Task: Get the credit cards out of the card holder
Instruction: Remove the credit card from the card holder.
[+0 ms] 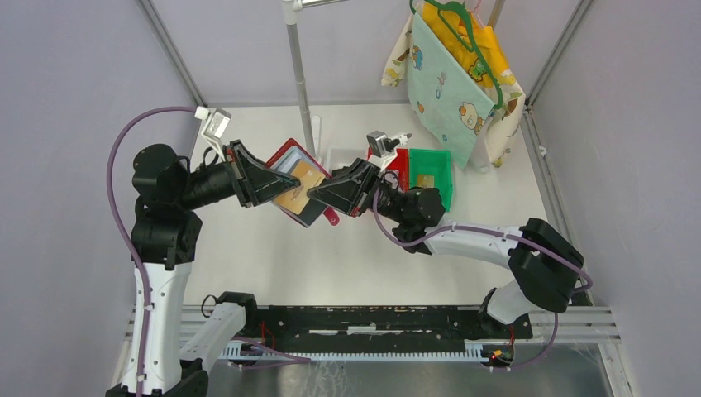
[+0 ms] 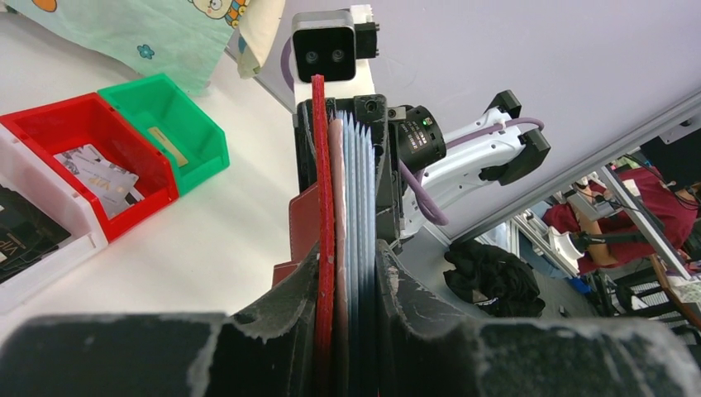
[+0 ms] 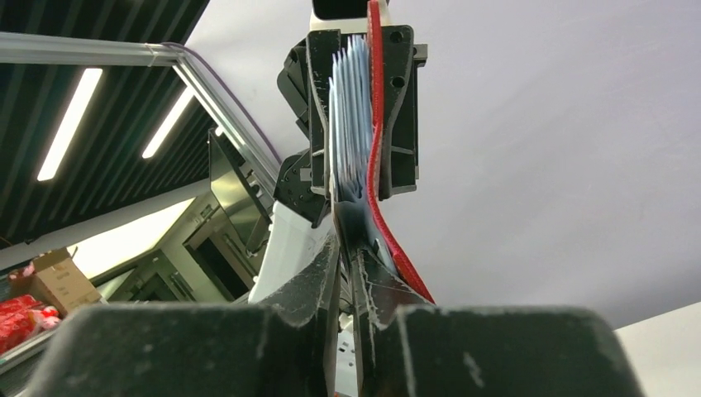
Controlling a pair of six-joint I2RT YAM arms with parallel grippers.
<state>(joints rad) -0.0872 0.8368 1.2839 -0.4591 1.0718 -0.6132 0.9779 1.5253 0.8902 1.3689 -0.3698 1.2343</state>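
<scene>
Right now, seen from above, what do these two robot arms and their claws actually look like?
Both the left arm and right arm mix white shells with chunky black joints. A purple cable loops along each. The left claw and right claw are black wedges with two fingers, scuffed whitish at the edges. A small grey camera sits on each wrist.

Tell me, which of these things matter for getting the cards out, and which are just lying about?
Job: card holder, gripped by the left pincer; tan card in it; right pincer at it; red bin and green bin, cards inside.
Lying about: hanging patterned cloth; metal pole.
</scene>
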